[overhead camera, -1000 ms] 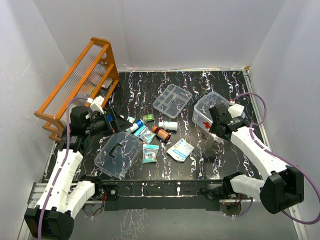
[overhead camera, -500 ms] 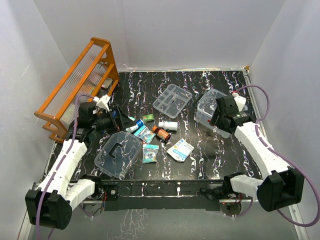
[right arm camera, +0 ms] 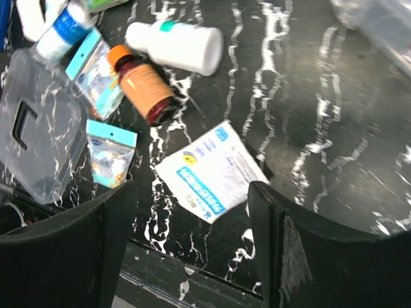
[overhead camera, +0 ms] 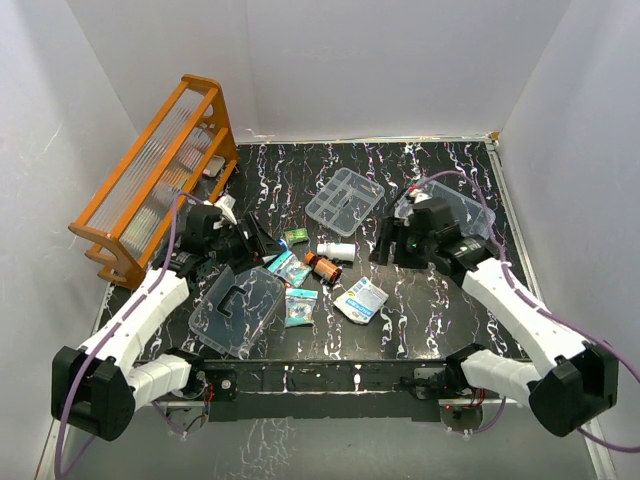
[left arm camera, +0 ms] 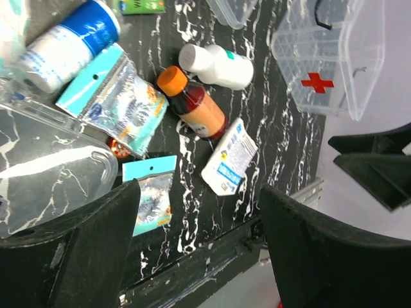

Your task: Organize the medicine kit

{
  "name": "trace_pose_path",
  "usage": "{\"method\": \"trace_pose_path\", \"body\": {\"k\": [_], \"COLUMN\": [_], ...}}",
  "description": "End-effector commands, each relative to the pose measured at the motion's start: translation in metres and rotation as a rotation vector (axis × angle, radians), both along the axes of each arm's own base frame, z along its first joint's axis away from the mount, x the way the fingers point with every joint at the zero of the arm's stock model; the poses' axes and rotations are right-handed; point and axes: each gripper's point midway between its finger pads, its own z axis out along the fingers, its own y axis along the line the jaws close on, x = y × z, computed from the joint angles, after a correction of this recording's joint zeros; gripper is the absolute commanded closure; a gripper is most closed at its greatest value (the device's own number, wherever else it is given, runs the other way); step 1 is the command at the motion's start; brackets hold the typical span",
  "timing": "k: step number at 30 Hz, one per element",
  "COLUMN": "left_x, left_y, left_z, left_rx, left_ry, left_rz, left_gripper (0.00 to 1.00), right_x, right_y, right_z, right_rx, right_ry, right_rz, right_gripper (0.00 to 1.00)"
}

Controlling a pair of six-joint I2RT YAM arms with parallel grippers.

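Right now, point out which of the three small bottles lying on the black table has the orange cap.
The dark amber bottle with the orange label. The white plastic bottle beside it and the blue-and-white bottle show no orange.

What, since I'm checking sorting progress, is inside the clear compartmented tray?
Nothing: the dark marbled table shows through every compartment of the tray. In the top view nothing covers it; the bottles and packets lie outside it.
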Motion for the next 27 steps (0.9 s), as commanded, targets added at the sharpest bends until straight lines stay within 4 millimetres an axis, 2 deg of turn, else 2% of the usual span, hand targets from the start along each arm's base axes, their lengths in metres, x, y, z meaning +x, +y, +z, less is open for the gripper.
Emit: {"method": "trace_pose_path", "body": {"k": [1,4,7,10,14,21,25,27], "left_x": [0.013,0.013,0.009,0.002,-0.008,-0.016,-0.016,-0.015], "left_y": [0.008,0.013,0.022,0.032,0.037,0.039,0.041,0.041], "left_z": [0.000,0.000,0.000,-0.001,-0.006,-0.013,-0.016,-0.017], "left_rx": [0.052,0.091,0.136,0.176,0.189,0.193,0.209,0.213], "left_ry": [-0.016,-0.014,-0.023,-0.028,-0.028,-0.031,-0.038,-0.041], "left_rz": [0.063,0.069,0.081,0.094,0.093,0.078,0.073,0.067], "left_gripper": [0.27,0.28,0.28,0.27,0.27,0.27,0.27,0.33], "right_x": [0.024,0.033,0.043,0.057,0.065,0.056,0.050,0.050], "right_y": [0.047,0.072,0.095,0.111,0.133,0.150,0.147,0.145], "right_z": [0.013,0.001,-0.019,-0.027,-0.043,-0.073,-0.101,-0.109], "right_rx": [0.025,-0.039,-0.130,-0.204,-0.264,-0.328,-0.376,-0.396], "right_ry": [-0.144,-0.158,-0.147,-0.157,-0.150,-0.094,-0.041,-0.031], "right_rz": [0.132,0.180,0.226,0.260,0.329,0.458,0.502,0.506], "right_gripper": [0.31,0.31,0.31,0.33,0.35,0.41,0.42,0.44]}}
